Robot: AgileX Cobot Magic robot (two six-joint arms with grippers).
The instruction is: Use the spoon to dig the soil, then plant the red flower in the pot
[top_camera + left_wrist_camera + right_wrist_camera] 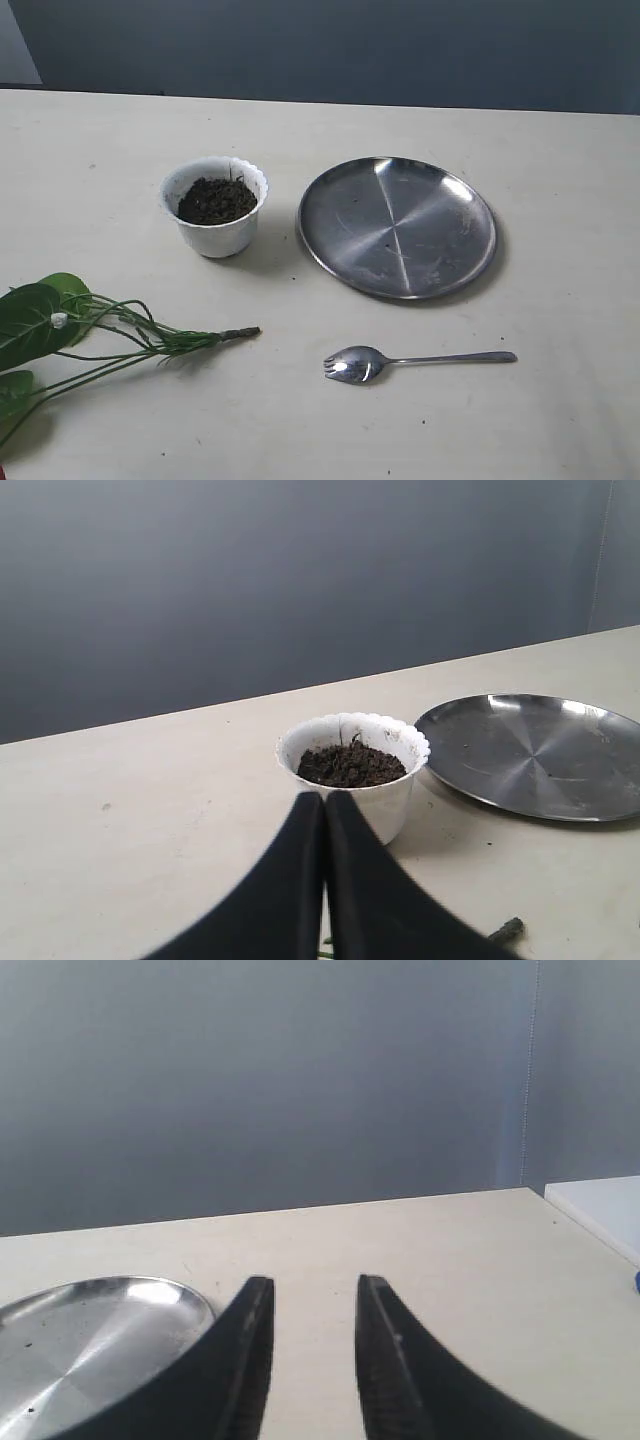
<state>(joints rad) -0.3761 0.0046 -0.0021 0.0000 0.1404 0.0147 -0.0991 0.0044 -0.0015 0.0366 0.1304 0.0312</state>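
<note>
The white fluted pot [215,218] stands left of centre, holding dark soil [216,200]. The steel spoon [405,361] lies flat near the front, bowl to the left, handle to the right. The flower lies at the left edge: green stems [150,340] with a brownish tip [240,333] and leaves [35,320]; its red blooms are out of view. Neither gripper shows in the exterior view. My left gripper [324,798] is shut with nothing in it, high above the table and well back from the pot [353,770]. My right gripper [310,1285] is open over bare table.
A large round steel plate [397,226] sits right of the pot, also in the left wrist view as the plate [535,755] and in the right wrist view as the plate [80,1345]. A white object [600,1210] lies at the table's far right edge.
</note>
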